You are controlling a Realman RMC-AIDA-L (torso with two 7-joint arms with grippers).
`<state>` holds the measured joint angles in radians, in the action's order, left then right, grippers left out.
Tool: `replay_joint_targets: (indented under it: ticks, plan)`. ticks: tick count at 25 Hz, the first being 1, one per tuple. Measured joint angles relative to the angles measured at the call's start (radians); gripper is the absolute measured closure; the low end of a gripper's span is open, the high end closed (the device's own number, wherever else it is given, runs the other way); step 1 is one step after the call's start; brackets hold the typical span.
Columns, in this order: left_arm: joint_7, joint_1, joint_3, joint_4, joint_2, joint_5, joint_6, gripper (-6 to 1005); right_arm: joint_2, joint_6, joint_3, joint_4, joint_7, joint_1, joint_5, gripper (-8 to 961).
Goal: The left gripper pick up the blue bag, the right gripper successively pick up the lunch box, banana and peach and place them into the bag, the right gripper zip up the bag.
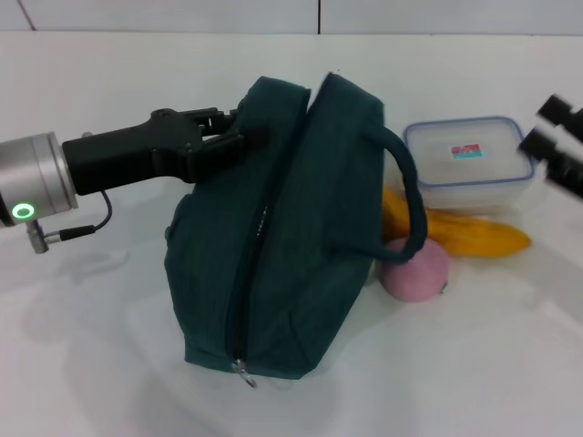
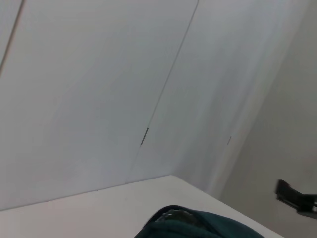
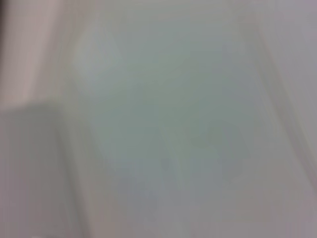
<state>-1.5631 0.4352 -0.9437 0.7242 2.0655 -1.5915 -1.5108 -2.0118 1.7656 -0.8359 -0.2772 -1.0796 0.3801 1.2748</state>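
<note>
**Bag not gripped, nothing packed yet**

On the white tabletop [image 1: 82,364] the bag [image 1: 282,237] stands upright near the middle, zipper running down its near face and looking open. The left tool [image 1: 239,137] reaches in from the left and is closing on the fabric at the bag's top edge. So the first step, picking up the bag, is in hand.

Just right of the bag lie the peach [image 1: 415,269] and banana [image 1: 460,232], touching or nearly so, with the box [image 1: 469,164] behind them, all outside the bag.

Next, I'd judge, the bag's mouth must be held open before the box can go in.

The right tool [image 1: 557,137] is cut off at the right edge and smeared; it is open. Its wrist view shows only a pale blur.
</note>
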Motion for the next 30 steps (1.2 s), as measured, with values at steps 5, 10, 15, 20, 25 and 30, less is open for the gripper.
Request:
replay_joint_targets:
  ticks: [5, 10, 15, 20, 25, 30]
  plan:
    - [0.004, 0.007, 0.009, -0.002, 0.003, 0.001, 0.01, 546, -0.015, -0.041, 0.087, 0.263, 0.016, 0.037, -0.175, 91]
    - [0.005, 0.009, 0.012, -0.002, 0.006, 0.002, 0.024, 769, -0.018, -0.133, 0.104, 0.399, -0.126, 0.049, -0.323, 93]
    - [0.005, 0.01, 0.012, -0.002, 0.011, 0.002, 0.024, 821, -0.018, -0.225, 0.228, 0.482, -0.212, 0.043, -0.335, 95]
    - [0.006, 0.011, 0.008, -0.006, 0.013, -0.004, 0.025, 862, -0.018, -0.308, 0.249, 0.486, -0.3, 0.056, -0.309, 97]
    - [0.006, 0.013, 0.005, -0.007, 0.015, -0.005, 0.025, 874, -0.017, -0.394, 0.254, 0.492, -0.341, 0.09, -0.286, 99]
    - [0.009, 0.013, 0.005, -0.006, 0.015, -0.006, 0.025, 878, -0.018, -0.458, 0.255, 0.496, -0.392, 0.121, -0.279, 101]
